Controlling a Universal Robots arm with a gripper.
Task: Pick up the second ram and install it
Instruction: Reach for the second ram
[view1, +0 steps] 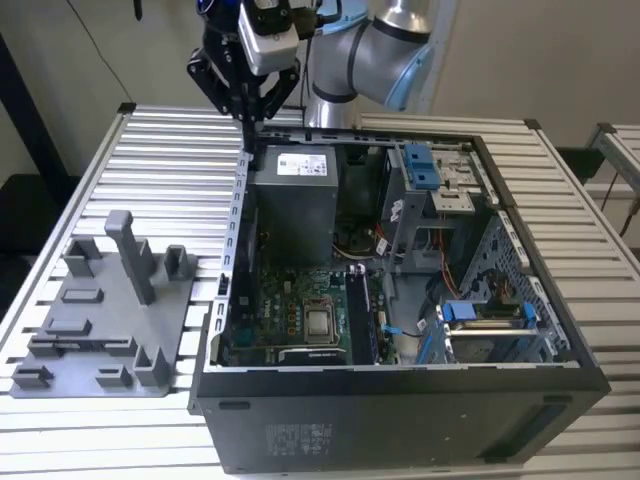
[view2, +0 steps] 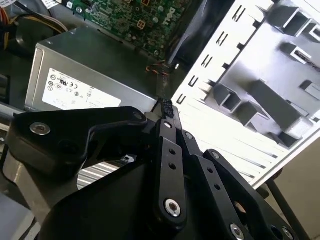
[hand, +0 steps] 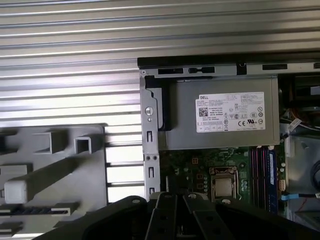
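Black gripper (view1: 247, 118), silver arm (view1: 375, 50) with pale blue joint caps. The surface (view1: 580, 250) is silvery white, ribbed in long parallel slats. The computer case (view1: 400, 425) is black outside; inside are a green motherboard (view1: 285, 300), a grey power supply (view1: 295, 210) with a white label (view1: 303, 163), and bright blue clips (view1: 420, 165). The fixture plate (view1: 90, 320) is plain matt grey.

A ribbed aluminium table (view1: 585, 235) stood evenly lit before a plain beige wall (view1: 530, 60), another table (view1: 622, 150) near it.
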